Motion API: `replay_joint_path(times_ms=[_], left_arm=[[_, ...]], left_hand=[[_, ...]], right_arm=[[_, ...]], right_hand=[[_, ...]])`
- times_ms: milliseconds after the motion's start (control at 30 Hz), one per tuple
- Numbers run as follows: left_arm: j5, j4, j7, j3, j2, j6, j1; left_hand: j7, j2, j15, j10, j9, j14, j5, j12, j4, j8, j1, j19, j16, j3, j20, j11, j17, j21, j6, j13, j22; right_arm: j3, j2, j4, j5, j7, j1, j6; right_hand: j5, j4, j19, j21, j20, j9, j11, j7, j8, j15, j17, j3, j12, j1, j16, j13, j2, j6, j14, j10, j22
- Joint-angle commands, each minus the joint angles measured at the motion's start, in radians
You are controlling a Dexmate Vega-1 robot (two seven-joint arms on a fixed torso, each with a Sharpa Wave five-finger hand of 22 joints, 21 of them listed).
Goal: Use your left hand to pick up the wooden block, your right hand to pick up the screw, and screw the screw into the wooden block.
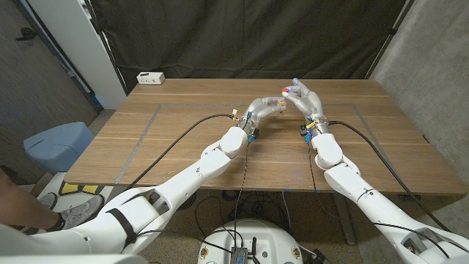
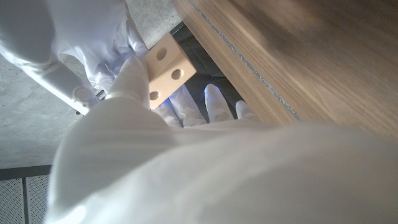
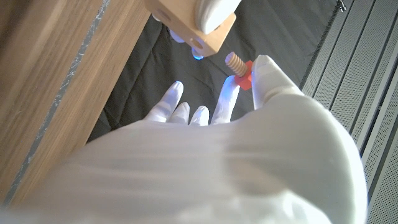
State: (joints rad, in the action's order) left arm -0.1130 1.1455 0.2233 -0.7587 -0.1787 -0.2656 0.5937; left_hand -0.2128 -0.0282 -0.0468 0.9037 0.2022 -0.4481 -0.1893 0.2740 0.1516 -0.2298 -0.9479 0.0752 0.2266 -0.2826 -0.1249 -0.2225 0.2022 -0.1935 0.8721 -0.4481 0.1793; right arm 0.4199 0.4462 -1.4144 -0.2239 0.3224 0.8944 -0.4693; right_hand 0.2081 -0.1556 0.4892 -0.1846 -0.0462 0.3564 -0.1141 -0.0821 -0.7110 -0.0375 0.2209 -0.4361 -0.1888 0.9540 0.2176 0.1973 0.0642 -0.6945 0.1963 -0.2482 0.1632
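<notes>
Three holes in pale wooden block [image 2: 166,70] — screw [image 3: 239,67] red-headed, ribbed.

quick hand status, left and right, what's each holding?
Left robot hand: holding the wooden block, raised above the table.
Right robot hand: holding the red-headed wooden screw, tip near the block, not yet in.

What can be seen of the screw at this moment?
The screw has a pale, ribbed wooden-looking shank and a red head. The right hand pinches it at the head, lifted off the table, shank pointing toward the wooden block held by the left hand. The tip sits close to the block but apart, not yet inserted.
</notes>
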Motion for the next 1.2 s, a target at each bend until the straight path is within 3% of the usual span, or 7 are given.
replay_joint_path(times_ms=[33,1200], left_arm=[[0.004,0.010,0.004,-0.001,-0.002,0.008,0.004],[0.003,-0.030,-0.004,-0.006,0.012,-0.008,-0.014]], left_hand=[[0.011,-0.012,-0.102,0.010,0.005,-0.008,-0.007,0.004,-0.006,-0.009,-0.005,0.007,0.003,0.001,-0.003,0.002,0.001,-0.007,0.043,-0.074,0.001],[0.011,-0.015,-0.101,0.011,0.005,-0.009,-0.008,0.001,-0.005,-0.007,-0.007,0.008,0.002,0.004,-0.004,0.002,0.002,-0.007,0.040,-0.077,0.002]], right_arm=[[-0.002,-0.001,0.005,-0.003,-0.001,0.004,-0.004],[0.011,-0.016,0.024,-0.007,0.002,0.003,0.002]], right_hand=[[0.004,0.000,-0.004,-0.002,-0.064,0.000,0.005,0.004,-0.006,-0.066,0.003,0.003,-0.004,-0.002,0.005,0.002,0.002,-0.006,-0.001,-0.001,0.003],[0.007,-0.001,-0.004,-0.002,-0.064,-0.005,0.000,0.001,-0.015,-0.067,0.003,0.006,-0.005,-0.008,0.005,0.002,-0.001,-0.006,0.000,-0.004,0.003]])
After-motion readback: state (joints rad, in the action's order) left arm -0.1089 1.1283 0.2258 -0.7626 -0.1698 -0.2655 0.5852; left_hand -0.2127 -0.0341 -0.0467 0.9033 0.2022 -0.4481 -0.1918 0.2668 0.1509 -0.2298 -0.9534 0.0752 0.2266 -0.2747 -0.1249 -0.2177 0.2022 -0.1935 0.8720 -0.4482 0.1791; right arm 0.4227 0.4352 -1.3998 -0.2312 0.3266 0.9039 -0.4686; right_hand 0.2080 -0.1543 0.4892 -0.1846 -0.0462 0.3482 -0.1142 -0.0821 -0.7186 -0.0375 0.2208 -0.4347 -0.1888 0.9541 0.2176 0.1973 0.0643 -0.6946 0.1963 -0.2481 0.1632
